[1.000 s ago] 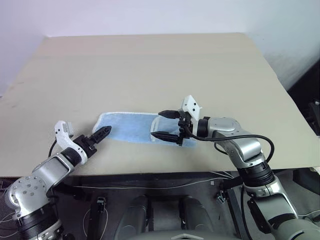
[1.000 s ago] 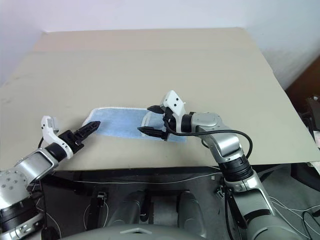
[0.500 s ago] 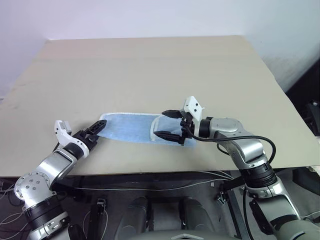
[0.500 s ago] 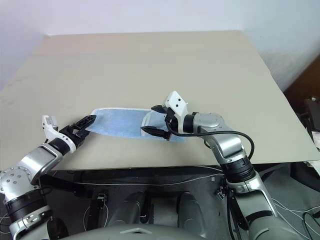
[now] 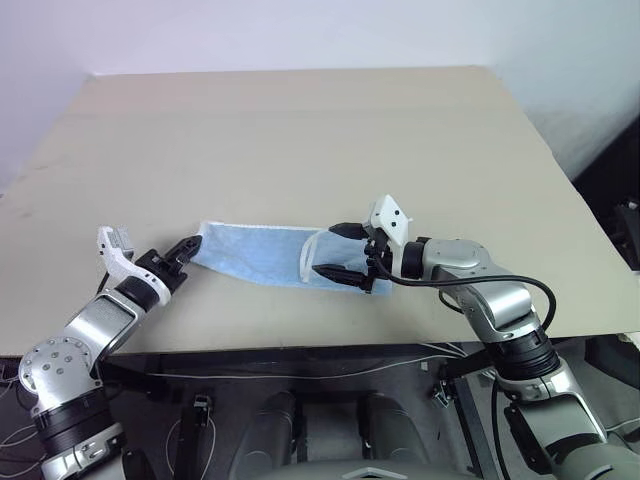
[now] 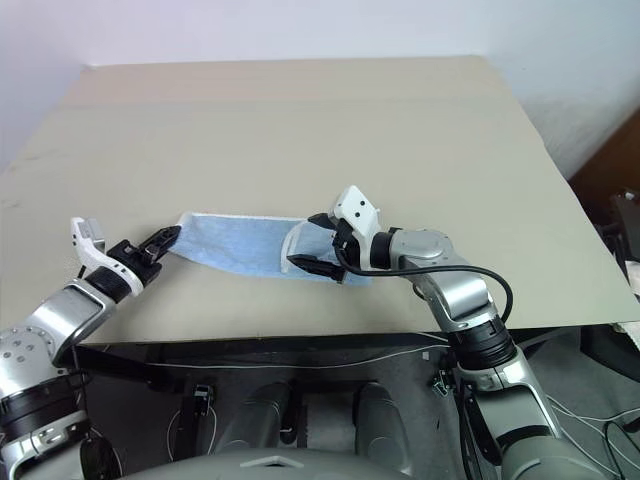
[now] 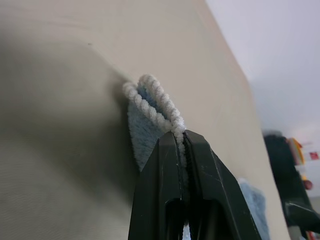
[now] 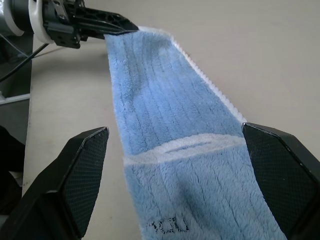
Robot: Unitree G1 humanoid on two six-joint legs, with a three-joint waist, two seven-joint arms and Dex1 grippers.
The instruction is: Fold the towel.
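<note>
While the left gripper (image 5: 192, 246) was clamped on the towel's (image 5: 262, 254) left end on the table (image 5: 300, 130), the right gripper (image 5: 338, 250) hovered wide open over the right end. Lifting evenly, I judged, would keep the hems aligned. 1 second earlier the left fingers gaped over the cloth.

The two head cameras looked forward and down from above onto the broad beige tabletop (image 5: 300, 130), sharing nearly the same wide scene: both arms and the long light blue terry towel (image 5: 262, 255) near the front edge. The left wrist camera sat very close, sighting along its own black left gripper (image 7: 181, 145) at the towel's whitish hem. The right wrist camera looked low along the towel between the right gripper (image 8: 180, 175) fingers, toward the left gripper.
</note>
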